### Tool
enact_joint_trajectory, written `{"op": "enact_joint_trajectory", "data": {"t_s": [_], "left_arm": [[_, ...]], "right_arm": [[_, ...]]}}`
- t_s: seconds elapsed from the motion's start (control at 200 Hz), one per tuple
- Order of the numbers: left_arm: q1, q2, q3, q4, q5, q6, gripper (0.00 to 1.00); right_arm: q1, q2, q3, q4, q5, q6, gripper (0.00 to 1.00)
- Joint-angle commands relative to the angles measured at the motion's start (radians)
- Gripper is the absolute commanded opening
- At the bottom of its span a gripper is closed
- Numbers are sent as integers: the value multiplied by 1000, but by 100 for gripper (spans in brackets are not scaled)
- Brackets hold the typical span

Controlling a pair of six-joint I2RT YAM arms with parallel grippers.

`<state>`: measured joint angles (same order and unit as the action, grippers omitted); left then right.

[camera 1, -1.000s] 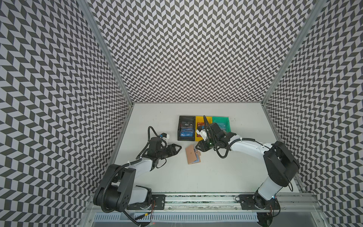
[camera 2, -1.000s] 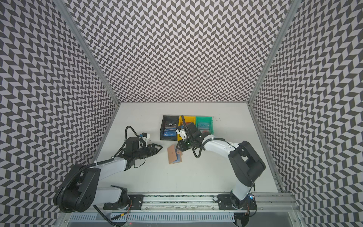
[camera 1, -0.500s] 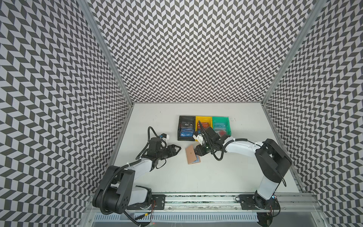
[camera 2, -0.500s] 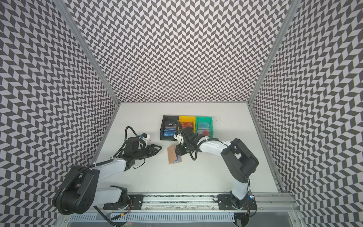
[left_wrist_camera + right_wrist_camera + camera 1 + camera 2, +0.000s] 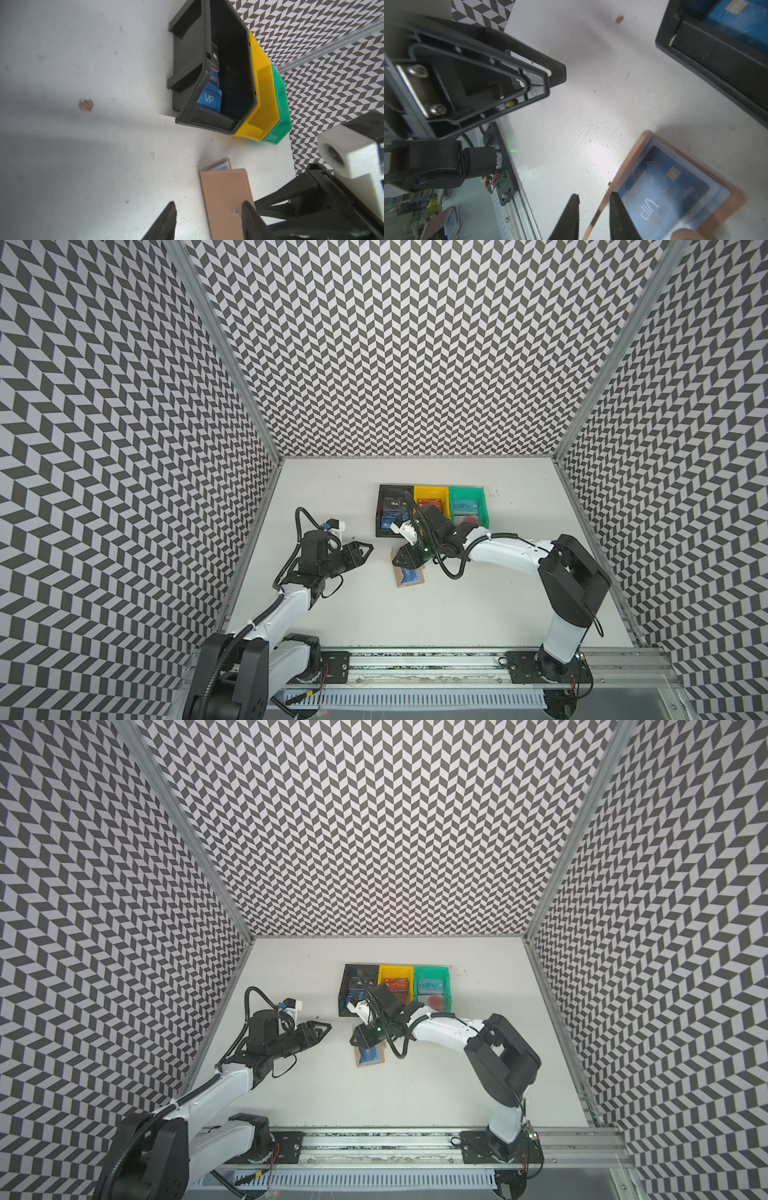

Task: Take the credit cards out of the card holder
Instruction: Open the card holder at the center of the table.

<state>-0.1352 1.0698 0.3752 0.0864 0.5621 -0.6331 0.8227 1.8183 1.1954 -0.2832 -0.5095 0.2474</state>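
The card holder (image 5: pixel 409 577) lies open near the middle of the bench (image 5: pixel 457 614), just on the front-edge side of the black bin (image 5: pixel 380 510). A blue VIP card (image 5: pixel 664 187) sits in its clear sleeve. The right end effector (image 5: pixel 594 195) is mostly closed, its narrowly parted jaws straddling the edge of the raised tan cover. The left end effector (image 5: pixel 362 551) hangs released and empty, nearer the left edge.

Overhead and wrist views share the card holder (image 5: pixel 409 577).
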Motion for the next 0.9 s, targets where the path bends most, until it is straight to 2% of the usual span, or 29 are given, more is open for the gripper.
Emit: {"op": "enact_joint_trajectory", "data": {"t_s": [0.0, 0.305, 0.616, 0.896], "left_arm": [[27, -48, 33, -79, 7, 7, 51], [59, -70, 16, -80, 54, 4, 50], [64, -57, 14, -69, 68, 3, 50], [64, -56, -8, -41, 85, -16, 51]], "right_arm": [[18, 49, 22, 50, -64, 8, 25], [35, 104, 23, 107, -131, 26, 24], [38, 102, 19, 106, -167, 15, 39], [38, 55, -31, 121, -188, 26, 40]]}}
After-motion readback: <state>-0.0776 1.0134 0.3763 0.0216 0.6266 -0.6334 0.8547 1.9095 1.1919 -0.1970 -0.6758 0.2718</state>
